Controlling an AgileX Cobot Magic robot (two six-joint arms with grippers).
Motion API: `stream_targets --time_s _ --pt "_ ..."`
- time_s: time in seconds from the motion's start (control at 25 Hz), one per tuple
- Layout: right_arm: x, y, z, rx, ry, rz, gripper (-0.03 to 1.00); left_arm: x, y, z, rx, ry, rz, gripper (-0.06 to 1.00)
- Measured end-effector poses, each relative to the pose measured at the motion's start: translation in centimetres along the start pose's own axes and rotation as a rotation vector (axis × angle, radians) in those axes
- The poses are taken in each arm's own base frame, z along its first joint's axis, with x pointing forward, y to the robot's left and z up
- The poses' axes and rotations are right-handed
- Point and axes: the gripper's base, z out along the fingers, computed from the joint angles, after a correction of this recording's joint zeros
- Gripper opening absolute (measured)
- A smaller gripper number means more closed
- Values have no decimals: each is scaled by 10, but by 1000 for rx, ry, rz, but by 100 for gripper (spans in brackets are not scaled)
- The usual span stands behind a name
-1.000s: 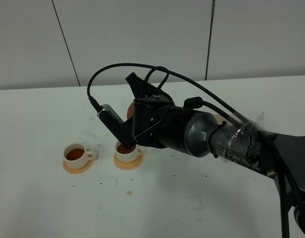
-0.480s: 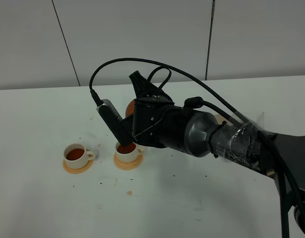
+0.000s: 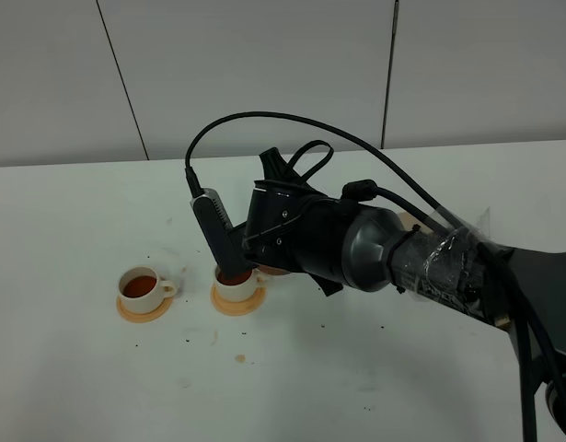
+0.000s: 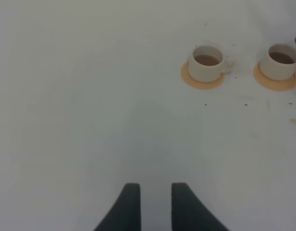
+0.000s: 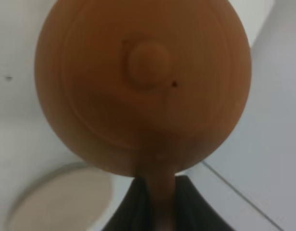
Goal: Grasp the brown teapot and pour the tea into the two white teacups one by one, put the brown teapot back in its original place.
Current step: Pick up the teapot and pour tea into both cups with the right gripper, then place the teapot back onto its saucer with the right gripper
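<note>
The right end effector [image 5: 155, 202], clenched on the brown teapot [image 5: 143, 86] by its handle, is swinging right & tipping back. Both white teacups [image 4: 206, 62] [image 4: 281, 60] are showing tea, so pouring looks done. Pot's going back next, prob. Left end effector [image 4: 151, 202] is hanging released over the table [image 4: 66, 120].

- A white surface [image 3: 71, 387] fills the lower part of the exterior high view.
- Two small round orange coasters lie on it, near each other: the left coaster [image 3: 143, 311] and the right coaster [image 3: 236, 302].
- Tiny dark specks [image 3: 186, 342] are scattered over the surface near the coasters.
- A small brownish stain [image 3: 239, 357] sits nearer the camera than the right coaster.
- A pale grey panelled wall [image 3: 264, 64] with dark seams stands behind.
</note>
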Motion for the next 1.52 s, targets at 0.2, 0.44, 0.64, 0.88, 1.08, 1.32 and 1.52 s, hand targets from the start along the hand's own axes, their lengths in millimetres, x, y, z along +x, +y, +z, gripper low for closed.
stream_targets --time_s 0.2,0.44,0.64,0.88,1.08,1.32,1.52 --pt "4 -11 -14 -35 -10 93 9 0 0 0 0 0 0 23" --pt "15 -31 -38 -130 -65 199 9 0 0 0 0 0 0 23" --pt "33 -41 -50 -302 -194 345 9 0 0 0 0 0 0 23" --pt "52 -46 -44 -428 -361 509 9 0 0 0 0 0 0 23" --pt "69 -47 -35 -470 -403 581 9 0 0 0 0 0 0 23" --pt "62 -39 -16 -509 -382 578 9 0 0 0 0 0 0 23" --pt "58 -34 -7 -530 -373 577 9 0 0 0 0 0 0 23"
